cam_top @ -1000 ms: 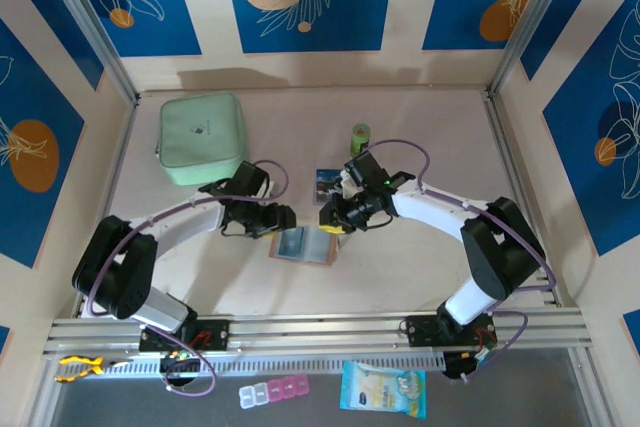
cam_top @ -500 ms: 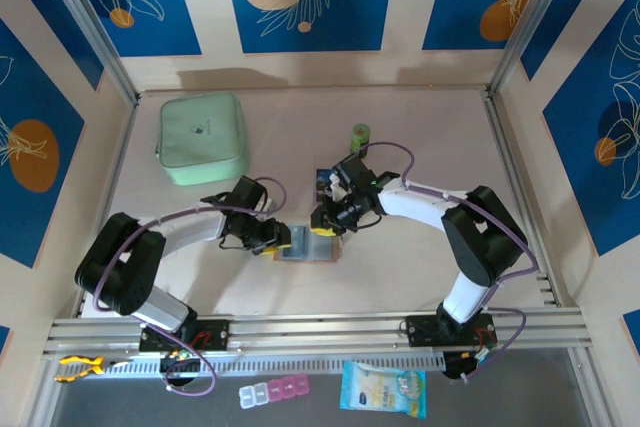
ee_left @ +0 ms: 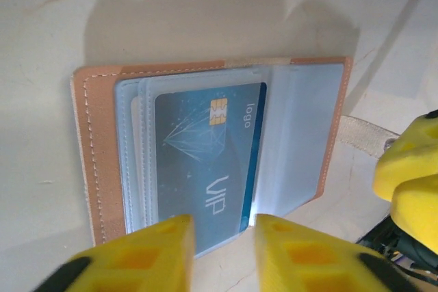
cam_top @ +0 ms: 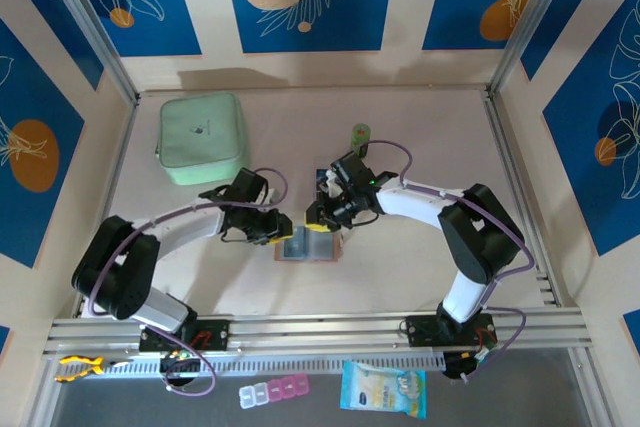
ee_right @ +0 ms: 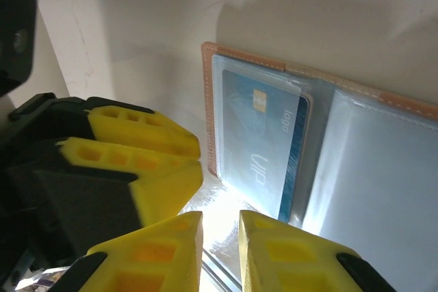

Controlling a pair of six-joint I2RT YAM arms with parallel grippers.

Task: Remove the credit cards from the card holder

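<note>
Card holder [ee_left: 89, 141] lying open on the counter [ee_left: 41, 32], a blue card [ee_left: 205, 162] tucked inside. My left end effector [ee_left: 224, 251] and right end effector [ee_right: 220, 237] sit at its edge, jaws narrowly apart. I cannot tell whether either grips.

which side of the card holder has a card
The left half of the card holder in the left wrist view holds the blue VIP card; the other half's pocket looks empty.

The top camera looks steeply down over the whole tabletop [cam_top: 400, 277] from behind. Both wrist cameras look past their own fingers [ee_left: 147, 254], very close on the same open card holder [ee_left: 96, 141].
</note>
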